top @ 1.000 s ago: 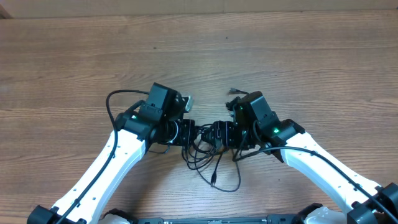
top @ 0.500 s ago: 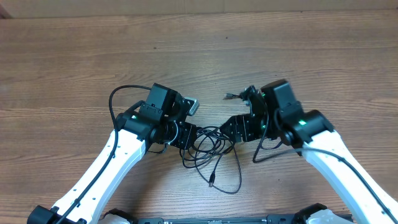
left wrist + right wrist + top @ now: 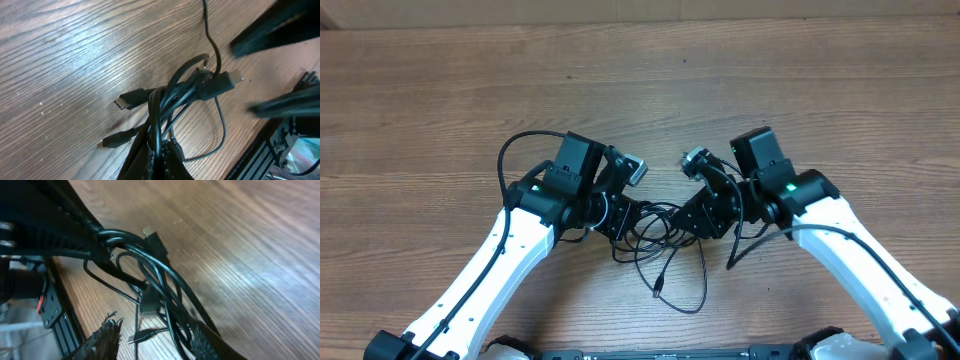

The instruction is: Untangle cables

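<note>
Overhead, we note a wood-grain table (image 3: pixel 440 100) with open room toward its far edge. Cables (image 3: pixel 657 230) bunch near the front edge, between both arms. Left pincer (image 3: pixel 618 215) is clamped on the bundle. Right pincer (image 3: pixel 698 215) stands half-wide, with strands between its fingers.

- A table (image 3: pixel 440 90) of brown wood, with the grain running across, lies under everything.
- Thin black cables (image 3: pixel 658 232) hang above it in a tangled bundle, on the robot's side.
- One loop trails out from the bundle, and a small plug (image 3: pixel 659 291) hangs above the wood.
</note>
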`<state>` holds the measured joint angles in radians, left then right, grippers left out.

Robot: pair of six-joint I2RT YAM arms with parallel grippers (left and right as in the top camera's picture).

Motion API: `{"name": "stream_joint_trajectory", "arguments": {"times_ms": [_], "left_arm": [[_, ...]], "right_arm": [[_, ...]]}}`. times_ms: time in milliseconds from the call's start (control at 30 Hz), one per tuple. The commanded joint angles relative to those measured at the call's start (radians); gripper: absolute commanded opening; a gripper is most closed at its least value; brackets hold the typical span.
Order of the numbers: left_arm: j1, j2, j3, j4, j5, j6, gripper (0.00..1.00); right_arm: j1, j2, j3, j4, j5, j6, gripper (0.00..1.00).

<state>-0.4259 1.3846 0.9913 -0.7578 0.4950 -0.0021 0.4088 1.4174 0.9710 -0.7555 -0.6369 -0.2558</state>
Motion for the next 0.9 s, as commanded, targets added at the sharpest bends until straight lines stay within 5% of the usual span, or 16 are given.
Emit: {"name": "stream_joint_trajectory", "arguments": {"times_ms": [0, 133, 500, 800, 867], "left_arm": [[-0.005, -0.019, 0.025, 0.011, 0.104, 0.071, 0.04], [-0.005, -0.019, 0.025, 0.010, 0.131, 0.085, 0.04], [0.055, -0.019, 0.025, 0.093, 0.129, 0.028, 0.04], [0.200, -0.019, 0.025, 0.103, 0.227, 0.013, 0.04], [0.208, -0.019, 0.025, 0.092, 0.345, 0.114, 0.04]], "right_arm": [[0.007, 0.026, -0.005, 0.023, -0.068, -0.061, 0.43], [0.007, 0.049, -0.005, 0.062, -0.141, -0.074, 0.39], [0.008, 0.082, -0.005, -0.034, -0.255, -0.124, 0.04], [0.008, 0.081, -0.004, -0.139, -0.251, -0.117, 0.04], [0.007, 0.081, 0.010, -0.134, -0.243, -0.111, 0.16]]}}
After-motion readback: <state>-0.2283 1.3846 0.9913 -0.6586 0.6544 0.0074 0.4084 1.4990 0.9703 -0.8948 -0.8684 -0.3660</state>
